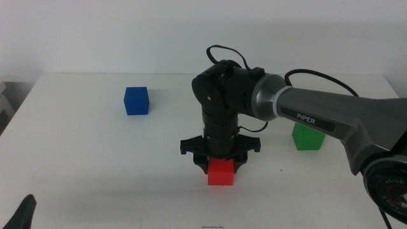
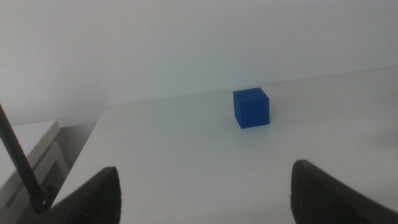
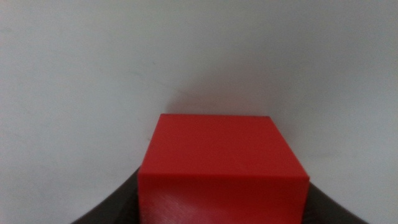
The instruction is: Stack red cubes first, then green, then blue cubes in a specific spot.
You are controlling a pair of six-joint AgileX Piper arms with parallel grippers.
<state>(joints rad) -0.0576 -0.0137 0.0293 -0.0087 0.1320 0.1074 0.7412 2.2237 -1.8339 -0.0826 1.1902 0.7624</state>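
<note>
The red cube (image 1: 220, 172) sits low at the front middle of the white table, touching it or nearly so. My right gripper (image 1: 220, 166) comes straight down on it, and its jaws press both sides of the red cube (image 3: 222, 167). The green cube (image 1: 308, 137) stands to the right, partly behind the right arm. The blue cube (image 1: 136, 100) stands at the back left and also shows in the left wrist view (image 2: 251, 107). My left gripper (image 2: 205, 193) is open and empty, high at the front left corner (image 1: 22, 213).
The right arm (image 1: 331, 121) reaches in across the right half of the table, over the green cube's near side. The white table (image 1: 95, 165) has bare surface around the red cube. The table's left edge (image 2: 81, 149) drops off beside a pale cabinet.
</note>
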